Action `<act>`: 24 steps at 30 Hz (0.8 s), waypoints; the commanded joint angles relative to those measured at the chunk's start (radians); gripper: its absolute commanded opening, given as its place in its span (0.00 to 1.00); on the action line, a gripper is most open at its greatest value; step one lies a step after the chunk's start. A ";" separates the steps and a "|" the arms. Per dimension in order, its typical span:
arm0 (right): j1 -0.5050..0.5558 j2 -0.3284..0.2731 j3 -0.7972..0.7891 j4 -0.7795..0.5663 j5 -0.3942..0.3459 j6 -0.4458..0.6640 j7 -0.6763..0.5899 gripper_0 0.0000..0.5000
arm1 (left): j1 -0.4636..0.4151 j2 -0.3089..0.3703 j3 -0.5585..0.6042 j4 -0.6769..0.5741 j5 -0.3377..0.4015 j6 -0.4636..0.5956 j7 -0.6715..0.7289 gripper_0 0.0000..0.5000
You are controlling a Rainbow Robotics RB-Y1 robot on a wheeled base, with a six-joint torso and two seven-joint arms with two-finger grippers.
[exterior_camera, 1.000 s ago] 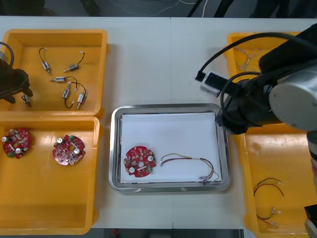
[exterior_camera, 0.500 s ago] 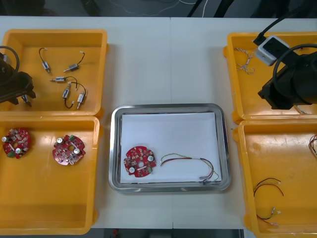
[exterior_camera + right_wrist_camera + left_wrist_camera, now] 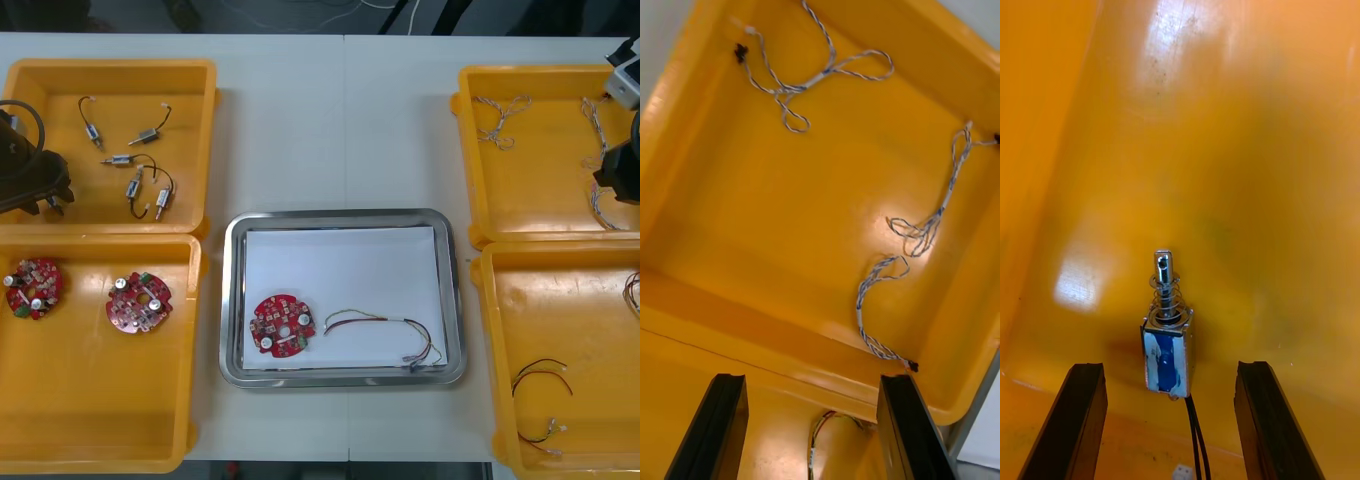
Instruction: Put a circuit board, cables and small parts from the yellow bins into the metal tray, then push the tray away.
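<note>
- The yellow bin (image 3: 110,68) at the tabletop's far left corner holds our current step, we judge: fetching a small metal part (image 3: 1169,352)
- The metal tray (image 3: 340,216), by the near edge, carries a circuit board (image 3: 281,325) and a red and yellow cable (image 3: 385,322)
- Our right gripper (image 3: 812,382) hangs open and empty over twisted blue and white cables (image 3: 921,229) at the far right corner
- Our left gripper (image 3: 38,200) gapes empty, the small metal part just ahead, in line with the gap; next, lower and close on its body

"Is the tray (image 3: 340,217) metal?"
"Yes. It's shiny at the rim, and white and dull inside."
"And the yellow bins (image 3: 100,400)?"
"Smooth, glossy plastic. The small metal part (image 3: 1169,334) shines too."
</note>
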 commanded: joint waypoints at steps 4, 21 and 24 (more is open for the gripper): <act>-0.038 -0.068 -0.055 0.066 0.041 0.003 -0.057 1.00 | -0.041 -0.009 -0.008 0.003 0.004 -0.015 -0.065 1.00; -0.145 -0.077 -0.061 0.373 0.022 0.003 -0.073 1.00 | -0.018 -0.012 -0.010 0.003 0.001 -0.047 -0.066 1.00; -0.173 -0.077 -0.061 0.420 0.026 0.003 -0.068 1.00 | -0.013 -0.012 -0.011 0.002 -0.001 -0.049 -0.068 1.00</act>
